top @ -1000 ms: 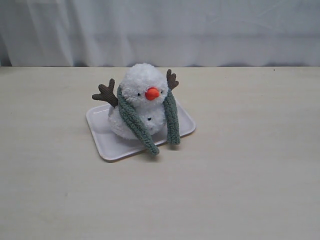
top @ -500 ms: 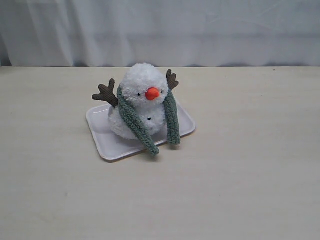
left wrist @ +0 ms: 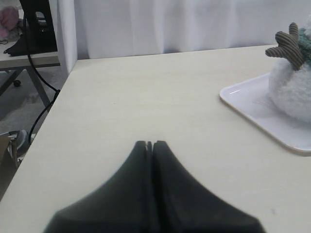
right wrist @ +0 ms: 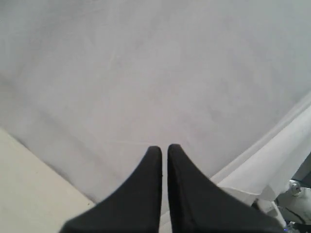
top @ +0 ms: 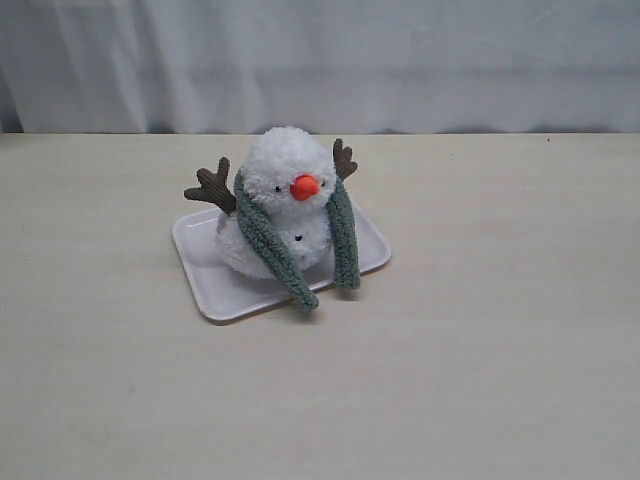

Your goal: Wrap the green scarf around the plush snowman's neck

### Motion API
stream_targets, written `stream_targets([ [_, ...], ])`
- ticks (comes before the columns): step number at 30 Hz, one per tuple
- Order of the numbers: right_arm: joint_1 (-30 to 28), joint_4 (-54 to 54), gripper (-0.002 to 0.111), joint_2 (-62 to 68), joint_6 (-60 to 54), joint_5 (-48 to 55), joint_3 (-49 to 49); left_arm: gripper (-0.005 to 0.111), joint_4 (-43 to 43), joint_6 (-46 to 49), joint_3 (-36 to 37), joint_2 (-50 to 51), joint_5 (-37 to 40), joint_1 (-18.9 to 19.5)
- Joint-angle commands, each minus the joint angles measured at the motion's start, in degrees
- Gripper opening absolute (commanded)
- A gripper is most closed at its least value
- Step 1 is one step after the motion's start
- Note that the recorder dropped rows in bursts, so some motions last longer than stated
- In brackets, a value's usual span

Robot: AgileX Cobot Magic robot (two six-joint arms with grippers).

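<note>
The plush snowman [top: 285,190] sits upright on the white tray [top: 215,290], orange nose facing forward. The green scarf [top: 262,240] is draped behind its neck, and both ends hang down its front, one to each side. In the left wrist view, part of the snowman [left wrist: 294,92] with a brown branch arm [left wrist: 289,46] shows at the edge. My left gripper [left wrist: 149,144] is shut and empty, hovering over bare table apart from the tray. My right gripper [right wrist: 164,148] is shut with nothing in it, facing the white curtain. Neither gripper appears in the exterior view.
The white tray [left wrist: 252,109] lies on a pale wooden table [top: 480,330]. A white curtain [top: 400,60] hangs behind the table. In the left wrist view, the table's side edge [left wrist: 46,121] drops off beside a stand and cables [left wrist: 34,29].
</note>
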Motion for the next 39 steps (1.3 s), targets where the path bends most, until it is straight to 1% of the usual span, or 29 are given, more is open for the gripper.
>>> stream_targets([
  [1, -0.29, -0.39, 0.004, -0.30, 0.27, -0.11, 5.66, 0.000, 0.04, -0.20, 0.18, -0.20, -0.58, 0.00],
  [6, -0.53, -0.39, 0.004, -0.30, 0.27, -0.11, 13.01, 0.000, 0.04, -0.20, 0.18, -0.20, -0.58, 0.00],
  [7, -1.16, -0.39, 0.004, -0.30, 0.27, -0.11, 13.75, 0.000, 0.04, -0.20, 0.18, -0.20, -0.58, 0.00],
  [10, -5.59, -0.39, 0.004, -0.30, 0.27, -0.11, 18.20, 0.000, 0.04, -0.20, 0.18, -0.20, -0.58, 0.00],
  [11, -6.05, -0.39, 0.004, -0.30, 0.27, 0.00, 18.74, 0.000, 0.04, -0.20, 0.18, -0.20, -0.58, 0.00],
  [19, -6.30, -0.39, 0.004, -0.30, 0.27, 0.12, 25.64, 0.000, 0.04, -0.20, 0.18, -0.20, -0.58, 0.00],
  [39, -6.30, -0.39, 0.004, -0.30, 0.27, -0.12, 26.48, 0.000, 0.04, -0.20, 0.18, -0.20, -0.58, 0.00],
])
